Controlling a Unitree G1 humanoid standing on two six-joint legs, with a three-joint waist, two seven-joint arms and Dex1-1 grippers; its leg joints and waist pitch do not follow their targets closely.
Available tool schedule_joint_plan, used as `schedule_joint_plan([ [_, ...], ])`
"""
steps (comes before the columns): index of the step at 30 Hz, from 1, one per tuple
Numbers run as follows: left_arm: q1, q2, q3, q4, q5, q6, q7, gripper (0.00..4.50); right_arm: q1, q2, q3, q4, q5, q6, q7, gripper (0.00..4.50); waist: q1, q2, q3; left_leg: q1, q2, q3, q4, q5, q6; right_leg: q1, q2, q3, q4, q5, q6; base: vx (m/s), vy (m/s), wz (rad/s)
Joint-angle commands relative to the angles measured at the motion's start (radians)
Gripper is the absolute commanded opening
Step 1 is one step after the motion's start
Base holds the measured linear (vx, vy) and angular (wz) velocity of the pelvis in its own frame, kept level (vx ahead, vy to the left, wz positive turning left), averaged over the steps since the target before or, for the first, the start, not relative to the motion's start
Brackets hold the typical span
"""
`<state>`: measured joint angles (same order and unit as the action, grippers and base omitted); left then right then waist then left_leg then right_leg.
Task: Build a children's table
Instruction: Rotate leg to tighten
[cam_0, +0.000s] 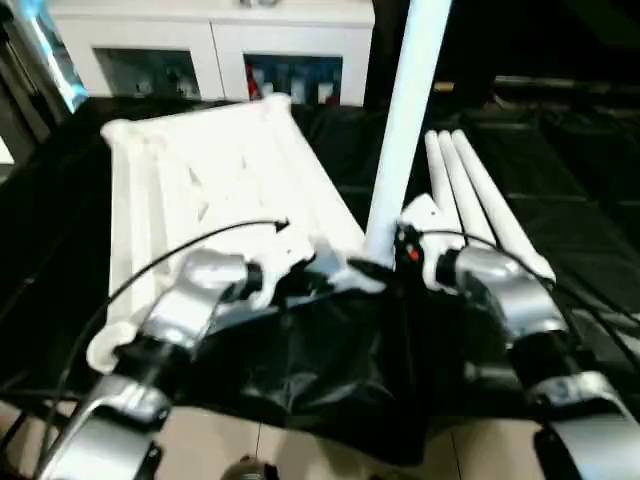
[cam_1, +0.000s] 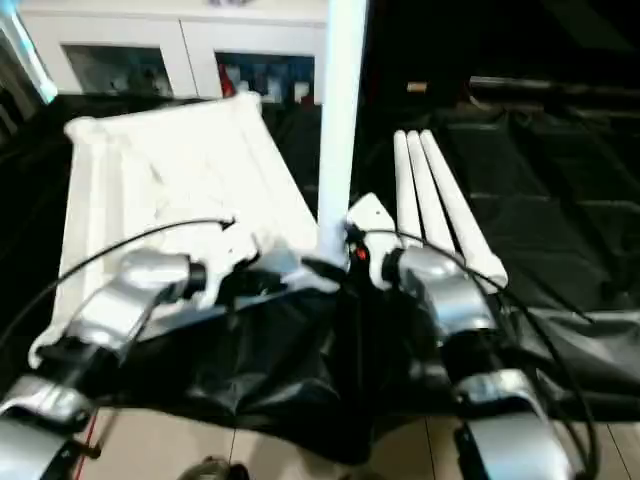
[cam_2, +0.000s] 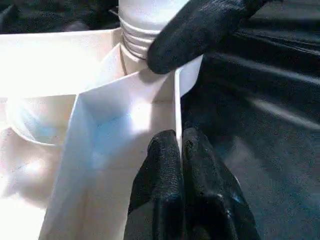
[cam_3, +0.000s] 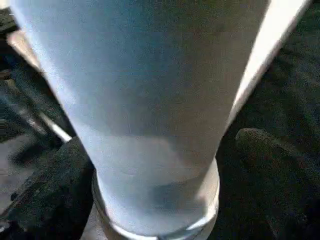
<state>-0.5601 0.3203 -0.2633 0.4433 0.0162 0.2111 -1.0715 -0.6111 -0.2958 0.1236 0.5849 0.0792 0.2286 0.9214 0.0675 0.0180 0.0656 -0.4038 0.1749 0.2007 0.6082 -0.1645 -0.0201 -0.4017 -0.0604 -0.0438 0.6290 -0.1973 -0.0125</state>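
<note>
Nearest, the left fingers (cam_2: 181, 170) are pinched tight on a thin rib of the upside-down tabletop (cam_0: 210, 170). At its near corner one leg (cam_0: 405, 130) stands upright, right fingers (cam_3: 272, 150) spread wide either side. Beyond, three legs (cam_0: 480, 200) lie together beside the tabletop on the black-covered surface (cam_0: 560, 150).

Tabletop (cam_0: 215, 175): white plastic, rectangular, lying underside up on black sheeting; ribs and raised rim visible, rounded sockets at corners. One white leg (cam_0: 408, 120) stands upright, slightly tilted, in the near corner socket (cam_2: 131, 59); threaded base end visible at the socket mouth, threads partly exposed. Three more white tapered legs (cam_0: 478, 200) lie side by side, touching, on the sheeting just beside the tabletop, past the standing leg.
</note>
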Motion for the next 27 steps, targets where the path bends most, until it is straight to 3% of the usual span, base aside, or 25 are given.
schedule_joint_plan([
  [1,-0.01,-0.007,-0.006,-0.067,-0.047,-0.041,-0.053,0.0,0.004,-0.014,-0.001,-0.021,0.004,0.013,0.006,4.24,0.0,-0.013,-0.079,0.031,0.061,-0.027,-0.062,-0.164,0.063,0.045,-0.084,0.043,-0.072,-0.127,-0.253,0.0,0.0,0.0],
  [11,0.004,0.0,-0.008,-0.081,-0.043,-0.017,-0.04,0.0,0.011,0.021,0.001,-0.015,0.022,0.016,0.001,3.46,-0.002,-0.014,-0.079,0.029,0.059,-0.027,-0.063,-0.151,0.06,0.044,-0.085,0.044,-0.073,-0.133,-0.243,0.0,0.0,0.0],
  [15,-0.027,-0.03,0.015,-0.034,-0.019,0.012,0.054,0.0,0.003,0.071,-0.035,0.03,0.016,0.007,-0.12,3.1,-0.008,-0.01,-0.078,0.032,0.059,-0.029,-0.065,-0.164,0.046,0.04,-0.085,0.045,-0.076,-0.153,-0.243,0.0,0.0,0.0],
  [18,-0.117,-0.105,0.067,0.083,0.018,0.079,0.263,0.0,-0.043,0.182,-0.102,0.149,0.008,-0.001,-0.394,2.88,-0.016,-0.007,-0.078,0.032,0.055,-0.03,-0.066,-0.173,0.017,0.041,-0.086,0.045,-0.076,-0.167,-0.245,0.0,0.0,0.0],
  [20,-0.132,-0.117,0.074,0.101,0.021,0.088,0.293,0.0,-0.052,0.2,-0.112,0.168,0.01,-0.001,-0.434,2.82,-0.02,-0.009,-0.08,0.034,0.054,-0.03,-0.066,-0.175,0.01,0.041,-0.086,0.046,-0.078,-0.162,-0.244,0.0,0.0,0.0],
  [25,-0.204,-0.191,0.107,0.177,0.033,0.127,0.462,0.0,-0.097,0.302,-0.131,0.252,0.008,-0.043,-0.611,2.8,-0.019,-0.009,-0.088,0.026,0.049,-0.027,-0.059,-0.09,0.051,0.05,-0.086,0.045,-0.066,-0.007,-0.264,0.0,0.0,0.0],
  [27,-0.211,-0.202,0.1,0.186,0.039,0.124,0.474,0.0,-0.108,0.322,-0.127,0.266,0.001,-0.057,-0.625,2.8,-0.016,-0.009,-0.091,0.025,0.049,-0.027,-0.056,-0.063,0.087,0.054,-0.086,0.042,-0.063,0.035,-0.272,0.0,0.0,0.0],
])
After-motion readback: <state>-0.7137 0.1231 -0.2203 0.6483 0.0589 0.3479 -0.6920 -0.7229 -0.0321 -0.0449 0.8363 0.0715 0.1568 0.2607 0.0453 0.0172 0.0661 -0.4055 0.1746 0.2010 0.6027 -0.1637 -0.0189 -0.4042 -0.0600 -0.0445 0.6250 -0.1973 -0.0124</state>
